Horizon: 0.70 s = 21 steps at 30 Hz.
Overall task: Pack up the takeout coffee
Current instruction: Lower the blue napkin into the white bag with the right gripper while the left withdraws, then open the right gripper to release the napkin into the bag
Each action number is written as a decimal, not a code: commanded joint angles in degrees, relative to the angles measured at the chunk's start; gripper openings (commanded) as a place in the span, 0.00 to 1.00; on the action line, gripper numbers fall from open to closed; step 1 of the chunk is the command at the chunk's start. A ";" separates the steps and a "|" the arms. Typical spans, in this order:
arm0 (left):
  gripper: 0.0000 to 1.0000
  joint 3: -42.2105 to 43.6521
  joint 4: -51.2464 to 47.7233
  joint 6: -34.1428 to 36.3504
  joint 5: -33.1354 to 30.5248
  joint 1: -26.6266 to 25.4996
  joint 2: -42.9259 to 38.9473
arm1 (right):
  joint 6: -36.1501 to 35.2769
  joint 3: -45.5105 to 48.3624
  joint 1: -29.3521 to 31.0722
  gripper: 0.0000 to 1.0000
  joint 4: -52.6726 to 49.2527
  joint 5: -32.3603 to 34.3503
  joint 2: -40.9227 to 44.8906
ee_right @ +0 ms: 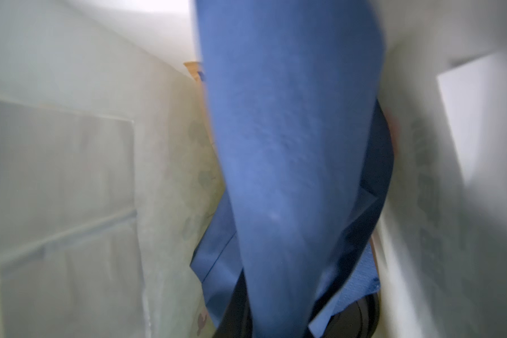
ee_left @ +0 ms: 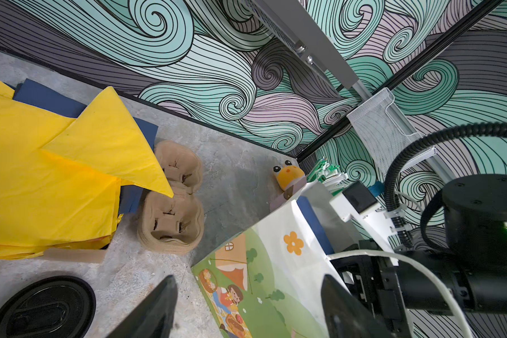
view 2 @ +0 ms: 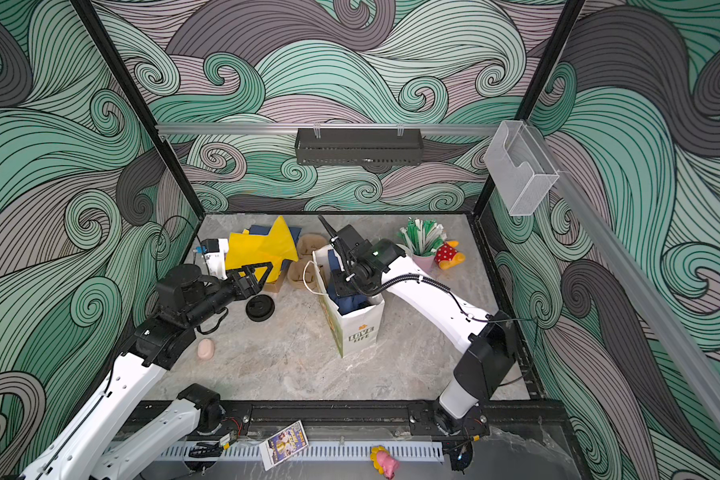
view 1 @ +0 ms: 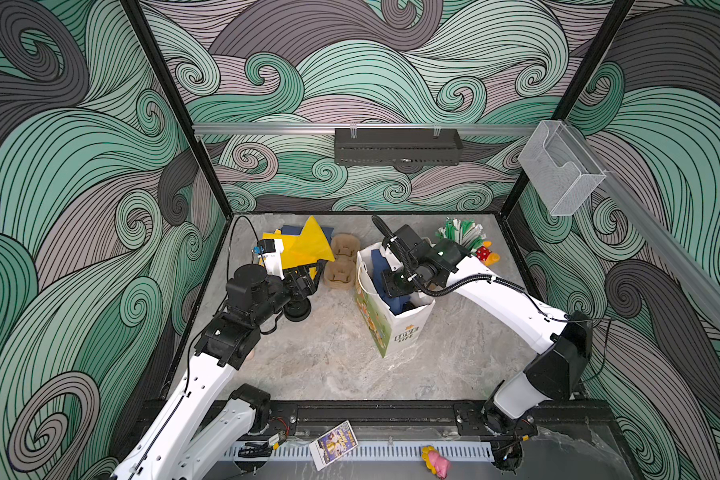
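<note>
Left gripper (ee_left: 248, 278) hangs at the centre left of both top views, jaws spread wide with nothing between them. Directly below it in the frame, flat on the table (view 2: 292, 365), lies the black lid (view 2: 260, 307), the only piece of the takeout coffee in plain sight. In the left wrist view it sits at the lower left corner, off to one side of the fingers (ee_left: 158, 304) rather than between them. Being round, it has no long axis to line up with, so I judge the coming move turns on swinging down and sideways over it, and this arm is far the nearer. Nothing lies between the two.

Just above, yellow tissue sheets (view 2: 262, 249) cover blue sheets (ee_left: 47, 96), and right of them sits a two-cup pulp carrier (ee_left: 170, 228). Further right the paper bag (view 2: 358, 328) stands upright, near the lid but apart from it. The right gripper (view 1: 395, 289) is sunk into its mouth against a blue sheet (ee_right: 290, 175); whether those jaws pinch it I cannot tell. No green cup shows anywhere. A dark round rim (ee_right: 366, 313) at the lower right of the right wrist view may be another lid. With that arm filling the bag's mouth, any drop there looks blocked. At the upper right stand the pink cup of straws (view 2: 422, 259) and a spotted plush toy (view 2: 447, 253)
</note>
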<state>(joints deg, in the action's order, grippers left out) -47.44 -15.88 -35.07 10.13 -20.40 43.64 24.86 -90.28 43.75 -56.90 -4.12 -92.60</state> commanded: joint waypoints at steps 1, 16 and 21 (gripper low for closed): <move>0.79 -1.47 -1.40 1.06 -2.19 -0.09 -0.75 | 0.21 -1.51 -0.08 0.27 -2.14 2.06 1.56; 0.80 -3.79 -3.91 -1.21 -11.10 -0.08 0.47 | -3.95 -9.30 0.47 0.63 -4.61 5.88 13.10; 0.81 -3.35 -6.64 -2.15 -21.87 -0.06 -0.68 | -6.17 -10.66 -1.29 0.64 -6.94 15.60 20.52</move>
<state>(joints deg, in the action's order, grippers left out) -49.17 -19.75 -36.49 -3.60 -20.40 43.94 20.51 -100.38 43.62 -60.71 3.99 -76.27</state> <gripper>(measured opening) 0.807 0.639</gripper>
